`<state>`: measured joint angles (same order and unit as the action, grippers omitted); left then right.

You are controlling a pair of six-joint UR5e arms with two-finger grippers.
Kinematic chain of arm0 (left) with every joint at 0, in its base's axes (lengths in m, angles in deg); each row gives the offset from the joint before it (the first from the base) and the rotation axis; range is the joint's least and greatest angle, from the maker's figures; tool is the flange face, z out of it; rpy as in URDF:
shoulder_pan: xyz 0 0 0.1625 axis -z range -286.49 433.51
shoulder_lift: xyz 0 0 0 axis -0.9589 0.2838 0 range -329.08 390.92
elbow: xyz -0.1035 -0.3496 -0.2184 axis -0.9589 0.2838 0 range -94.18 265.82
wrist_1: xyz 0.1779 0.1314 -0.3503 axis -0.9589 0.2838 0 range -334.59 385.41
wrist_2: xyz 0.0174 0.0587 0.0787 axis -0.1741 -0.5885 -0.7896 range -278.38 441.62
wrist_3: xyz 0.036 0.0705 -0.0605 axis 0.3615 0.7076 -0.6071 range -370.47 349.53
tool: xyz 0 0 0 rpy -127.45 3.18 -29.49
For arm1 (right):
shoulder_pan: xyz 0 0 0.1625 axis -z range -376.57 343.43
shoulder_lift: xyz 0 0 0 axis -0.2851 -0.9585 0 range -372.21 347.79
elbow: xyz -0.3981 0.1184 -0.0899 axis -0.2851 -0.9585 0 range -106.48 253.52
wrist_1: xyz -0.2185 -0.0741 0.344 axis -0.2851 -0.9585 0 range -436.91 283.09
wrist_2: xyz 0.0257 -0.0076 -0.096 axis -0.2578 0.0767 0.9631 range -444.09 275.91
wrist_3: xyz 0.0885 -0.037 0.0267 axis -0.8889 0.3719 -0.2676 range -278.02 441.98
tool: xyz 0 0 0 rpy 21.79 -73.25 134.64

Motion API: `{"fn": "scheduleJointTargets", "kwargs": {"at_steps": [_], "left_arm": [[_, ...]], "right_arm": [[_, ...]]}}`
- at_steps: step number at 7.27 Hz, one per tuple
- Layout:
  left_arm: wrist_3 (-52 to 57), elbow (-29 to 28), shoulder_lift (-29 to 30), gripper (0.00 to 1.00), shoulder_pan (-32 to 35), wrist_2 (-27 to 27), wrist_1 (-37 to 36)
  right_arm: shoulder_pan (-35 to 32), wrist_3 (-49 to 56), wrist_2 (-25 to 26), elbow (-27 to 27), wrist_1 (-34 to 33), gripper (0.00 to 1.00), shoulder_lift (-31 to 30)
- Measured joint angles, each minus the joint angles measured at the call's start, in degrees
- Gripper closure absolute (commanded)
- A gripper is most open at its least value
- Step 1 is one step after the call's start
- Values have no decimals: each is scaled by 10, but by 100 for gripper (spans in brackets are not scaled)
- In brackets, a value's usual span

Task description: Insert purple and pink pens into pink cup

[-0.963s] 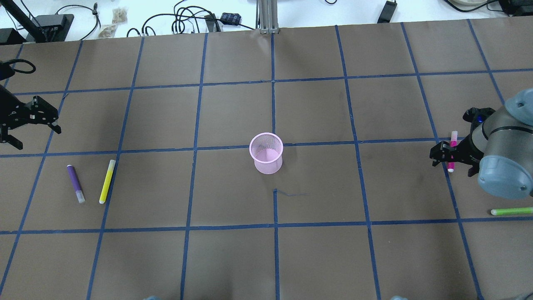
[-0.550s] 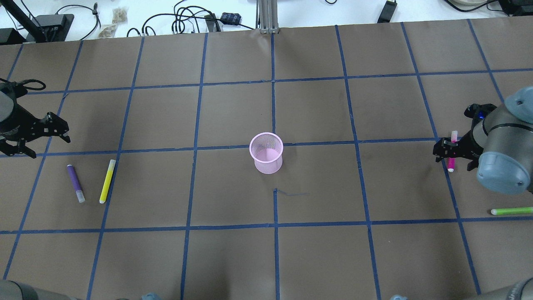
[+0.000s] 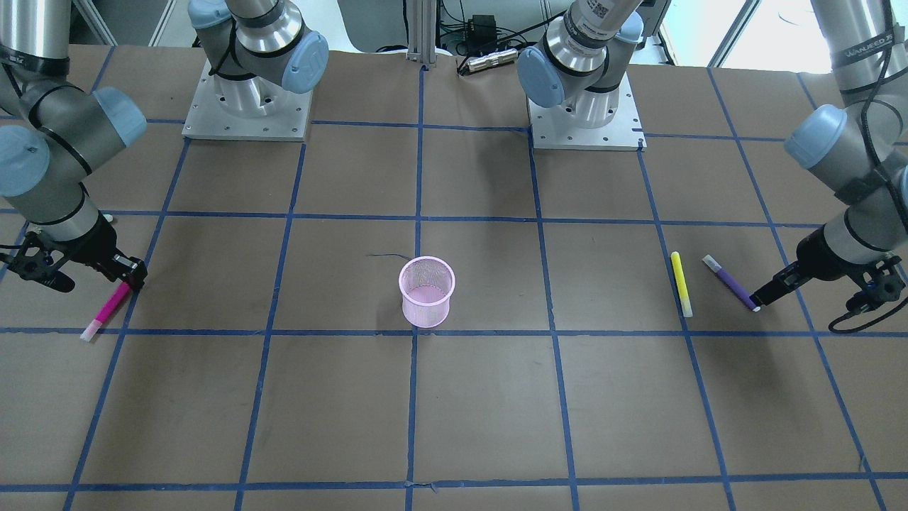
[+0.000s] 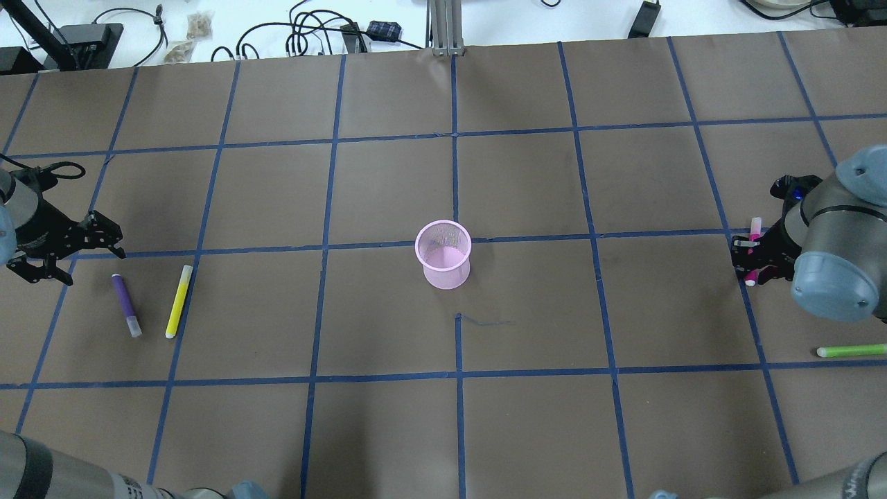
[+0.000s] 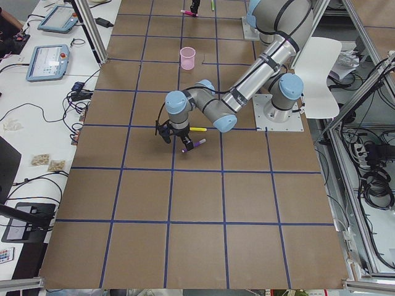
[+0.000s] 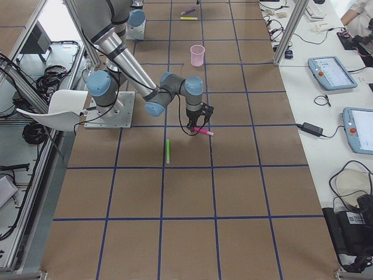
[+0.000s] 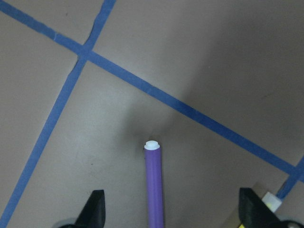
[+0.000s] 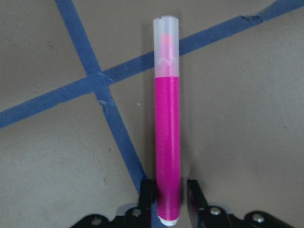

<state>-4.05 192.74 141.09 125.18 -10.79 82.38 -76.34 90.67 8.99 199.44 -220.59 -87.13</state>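
The pink mesh cup stands upright at the table's middle; it also shows in the front view. The purple pen lies flat at the left. My left gripper is open just beyond the pen's far end; in the left wrist view the pen lies between the spread fingers. The pink pen lies flat at the right. My right gripper is closing on its near end; in the right wrist view the pen is between the fingers, not yet gripped.
A yellow pen lies just right of the purple pen. A green pen lies near the right edge, nearer the robot than the pink pen. Cables and small boxes sit past the far edge.
My left gripper moved right and down toward the purple pen's far end. My right gripper's jaws went from wide open to partly closed around the pink pen.
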Motion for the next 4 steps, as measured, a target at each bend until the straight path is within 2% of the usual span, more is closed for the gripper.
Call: {"fn": "scheduleJointTargets", "kwargs": {"at_steps": [1,2,4], "left_arm": [[0,0,10,17,-3,0,-2],[0,0,19,17,-4,0,-3],[-1,-2,36,20,-4,0,-4]], "right_arm": [[0,1,24,-1,3,100,3],[0,1,42,-1,5,100,2],[-1,2,52,-12,24,100,-14]]}}
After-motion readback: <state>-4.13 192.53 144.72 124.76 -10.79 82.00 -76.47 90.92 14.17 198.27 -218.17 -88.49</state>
